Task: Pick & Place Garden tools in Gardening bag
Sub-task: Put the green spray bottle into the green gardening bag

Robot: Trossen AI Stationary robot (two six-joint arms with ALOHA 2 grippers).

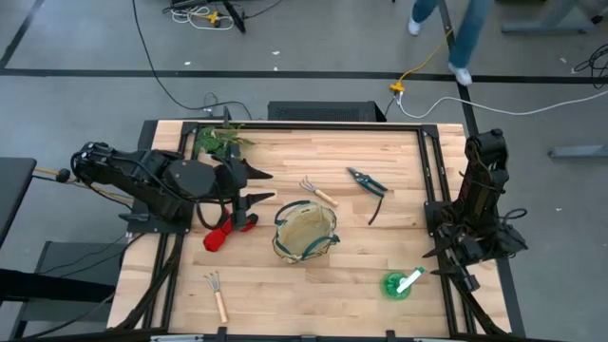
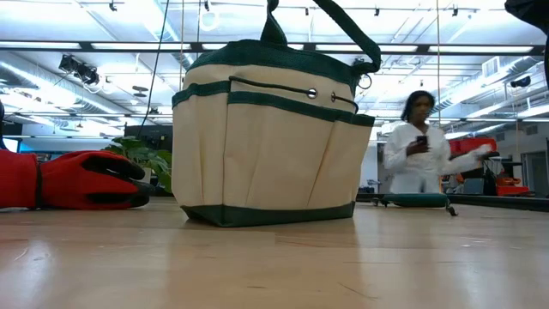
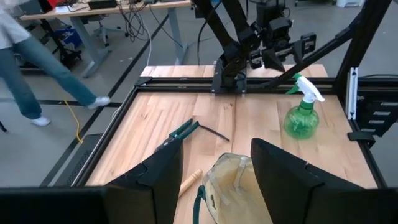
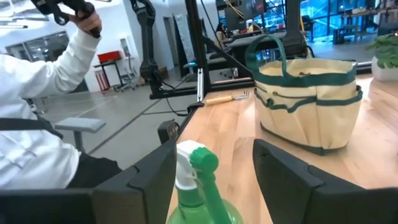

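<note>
Grippers are seen at both table edges. The left gripper (image 1: pixel 264 187), jaws spread and empty, is held above the red gloves (image 1: pixel 224 234), beside the leafy green plant (image 1: pixel 220 142). One wooden-handled metal rake (image 1: pixel 217 294) is found near the front edge, another (image 1: pixel 317 191) just behind the cream fabric bag with dark green trim (image 1: pixel 305 233). Green-black pruning shears (image 1: pixel 369 184) are laid further right. The green spray bottle with white nozzle (image 1: pixel 402 283) is placed before the right gripper (image 1: pixel 444 263), also open, nothing held.
</note>
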